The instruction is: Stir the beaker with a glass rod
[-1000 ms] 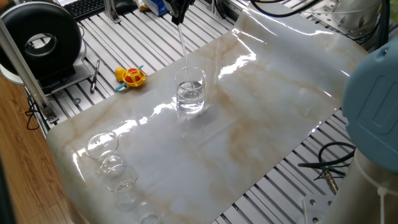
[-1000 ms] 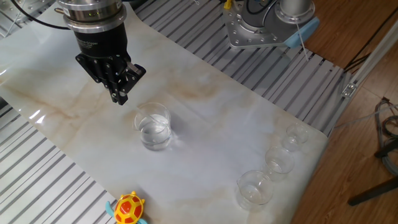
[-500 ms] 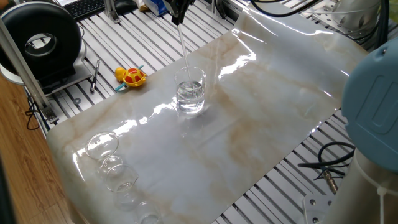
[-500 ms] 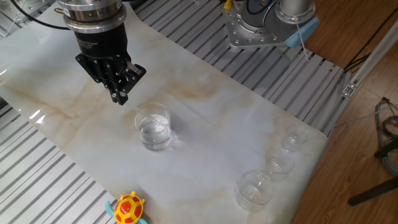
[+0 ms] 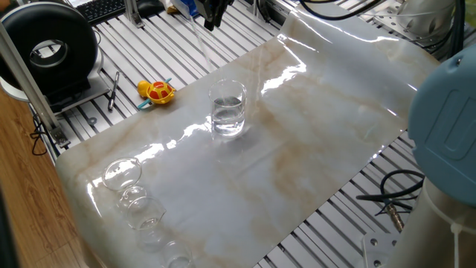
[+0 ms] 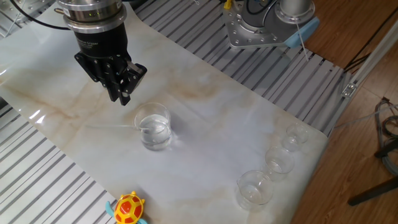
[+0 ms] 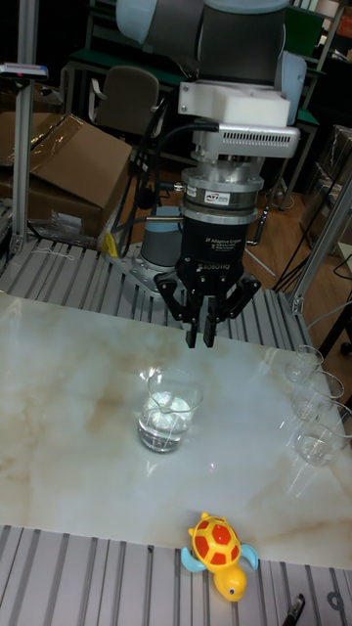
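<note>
One beaker (image 7: pixel 168 409) mid-sheet, open room around; gripper (image 7: pixel 201 338) above, fingers slightly apart; rod grip unclear.

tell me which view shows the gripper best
The tall fixed view: the gripper faces the camera, shown whole with its wrist. One fixed view catches only the jaws at the top edge; the other fixed view shows it obliquely from the side.

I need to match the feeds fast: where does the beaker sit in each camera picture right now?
One fixed view: the beaker stands just left of centre, in the upper half.
The other fixed view: left of centre, mid-height.
Tall fixed view: left of centre, below mid-height.
Shared landmark: the yellow toy turtle, on the slatted surface just off the marbled sheet.
</note>
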Controlling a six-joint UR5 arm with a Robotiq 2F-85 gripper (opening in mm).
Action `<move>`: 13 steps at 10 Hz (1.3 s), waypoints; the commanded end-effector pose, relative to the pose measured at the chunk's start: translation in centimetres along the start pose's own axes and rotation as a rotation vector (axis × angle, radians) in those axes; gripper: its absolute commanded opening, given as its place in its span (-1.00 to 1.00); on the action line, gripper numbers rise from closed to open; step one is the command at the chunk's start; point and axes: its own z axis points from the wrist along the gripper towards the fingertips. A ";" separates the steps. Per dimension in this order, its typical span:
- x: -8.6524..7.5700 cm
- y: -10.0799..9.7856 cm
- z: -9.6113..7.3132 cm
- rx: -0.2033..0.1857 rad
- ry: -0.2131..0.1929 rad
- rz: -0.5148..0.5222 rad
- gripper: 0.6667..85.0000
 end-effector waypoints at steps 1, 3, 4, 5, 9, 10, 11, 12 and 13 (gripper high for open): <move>-0.1 0.2 -0.2 -0.010 -0.005 -0.002 -0.38; -0.1 0.1 -0.2 -0.007 -0.004 -0.004 -0.38; -0.1 0.0 -0.3 -0.004 -0.005 -0.006 -0.38; -0.1 0.0 -0.3 -0.002 -0.005 -0.008 -0.38; -0.9 -0.1 -2.5 0.003 0.014 -0.028 -0.38; -1.5 0.1 -3.3 0.005 0.013 -0.028 -0.43; -1.9 -0.3 -3.4 0.020 0.000 -0.010 -0.94; -2.2 -0.7 -3.4 0.035 -0.011 -0.002 -0.99; -2.4 -1.1 -3.4 0.050 -0.019 0.008 -0.99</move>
